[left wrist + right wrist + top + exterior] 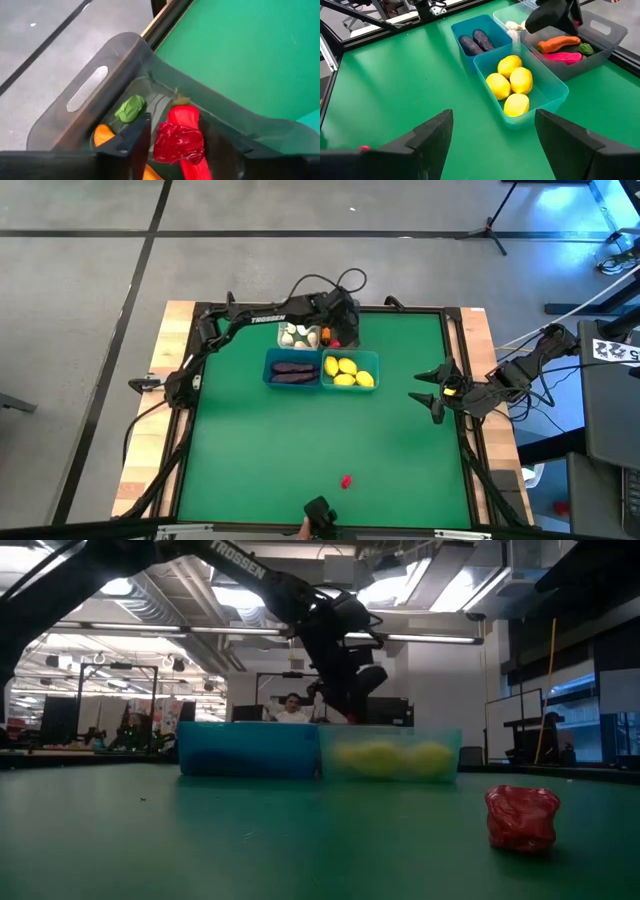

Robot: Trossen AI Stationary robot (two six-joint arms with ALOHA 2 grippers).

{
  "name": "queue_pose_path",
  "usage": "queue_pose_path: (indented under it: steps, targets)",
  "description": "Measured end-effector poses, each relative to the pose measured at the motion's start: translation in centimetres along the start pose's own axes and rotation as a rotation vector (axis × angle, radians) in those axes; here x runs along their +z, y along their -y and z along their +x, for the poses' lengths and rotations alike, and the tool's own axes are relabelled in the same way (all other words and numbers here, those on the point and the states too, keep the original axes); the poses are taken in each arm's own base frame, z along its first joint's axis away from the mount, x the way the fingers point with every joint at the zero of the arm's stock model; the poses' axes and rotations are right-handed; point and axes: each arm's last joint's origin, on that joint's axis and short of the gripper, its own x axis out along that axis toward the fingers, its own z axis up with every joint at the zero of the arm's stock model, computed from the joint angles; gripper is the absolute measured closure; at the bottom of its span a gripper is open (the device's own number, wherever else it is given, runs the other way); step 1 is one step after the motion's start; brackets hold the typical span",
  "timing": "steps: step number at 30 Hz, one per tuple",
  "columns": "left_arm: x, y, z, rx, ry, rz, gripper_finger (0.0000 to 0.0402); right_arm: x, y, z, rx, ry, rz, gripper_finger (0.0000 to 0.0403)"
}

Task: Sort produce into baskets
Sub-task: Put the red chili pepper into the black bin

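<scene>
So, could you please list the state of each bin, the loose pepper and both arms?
Grey bin: holds carrot, peppers, green piece.
Teal bin, lemons: four inside.
Teal bin, eggplants: two inside.
Loose red pepper: unsorted, on table.
Left gripper: over grey bin, red pepper between fingers.
Right gripper: open, empty.
</scene>
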Motion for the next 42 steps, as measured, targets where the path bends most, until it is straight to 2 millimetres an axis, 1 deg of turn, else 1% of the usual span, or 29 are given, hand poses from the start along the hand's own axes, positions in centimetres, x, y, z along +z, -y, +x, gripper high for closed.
queue_pose_path:
  steps: [5, 8, 10, 12, 15, 18, 21, 24, 27, 29, 31, 33, 34, 36, 38, 40, 42]
  targets:
    - [-0.1, -0.2, 0.1, -0.019, -0.013, -0.014, 0.0175, 0.0, 0.0, 0.0, 0.0, 0.0, 0.0, 0.0123]
    - [-0.2, 0.1, 0.0, -0.046, -0.021, -0.027, 0.014, 0.0, 0.0, 0.0, 0.0, 0.0, 0.0, 0.0123]
    - [-0.2, 0.9, -0.6, -0.129, -0.042, -0.007, 0.0129, 0.0, 0.0, 0.0, 0.0, 0.0, 0.0, 0.0123]
    - [0.2, 2.2, -2.2, -0.228, -0.028, 0.034, 0.0127, 0.0, 0.0, 0.0, -0.001, -0.001, -0.002, 0.0123]
    - [1.0, 4.4, -6.3, -0.326, 0.011, 0.122, 0.0133, 0.0, 0.0, 0.0, -0.002, -0.002, -0.003, 0.0123]
    - [1.4, 6.7, -11.5, -0.382, 0.063, 0.22, 0.0142, 0.0, 0.0, 0.0, -0.002, -0.002, -0.003, 0.0123]
    - [1.4, 8.3, -17.8, -0.434, 0.121, 0.275, 0.0146, 0.0, 0.0, 0.0, -0.002, -0.002, -0.003, 0.0123]
    - [0.5, 9.0, -24.4, -0.473, 0.168, 0.303, 0.0146, 0.0, 0.0, 0.0, -0.001, -0.002, -0.002, 0.0123]
    - [-1.2, 9.2, -30.4, -0.47, 0.195, 0.299, 0.0146, 0.0, 0.0, 0.0, 0.0, -0.001, -0.002, 0.0123]
    - [-2.8, 9.2, -34.0, -0.458, 0.203, 0.3, 0.0146, 0.0, 0.0, 0.0, -0.001, -0.002, -0.003, 0.0123]
    - [-4.8, 9.1, -37.0, -0.419, 0.216, 0.291, 0.0146, 0.0, 0.0, 0.0, -0.001, -0.003, -0.004, 0.0123]
    - [-7.6, 9.0, -38.8, -0.351, 0.227, 0.256, 0.0146, 0.0, 0.0, 0.0, 0.003, -0.007, -0.004, 0.0123]
    - [-9.1, 8.9, -39.4, -0.324, 0.24, 0.226, 0.0147, -0.1, 0.0, 0.0, 0.004, -0.009, -0.004, 0.0123]
    - [-12.6, 8.9, -40.0, -0.275, 0.264, 0.148, 0.0147, -0.1, 0.0, 0.0, 0.002, -0.012, -0.008, 0.0123]
    - [-16.2, 8.7, -39.9, -0.25, 0.298, 0.05, 0.0147, -0.1, 0.1, 0.0, -0.003, -0.017, -0.014, 0.0123]
    - [-19.3, 8.7, -39.4, -0.253, 0.36, -0.078, 0.0147, -0.2, 0.1, 0.0, -0.004, -0.018, -0.016, 0.0123]
    - [-21.9, 9.1, -38.4, -0.275, 0.418, -0.201, 0.0147, -0.2, 0.1, 0.0, -0.004, -0.018, -0.016, 0.0123]
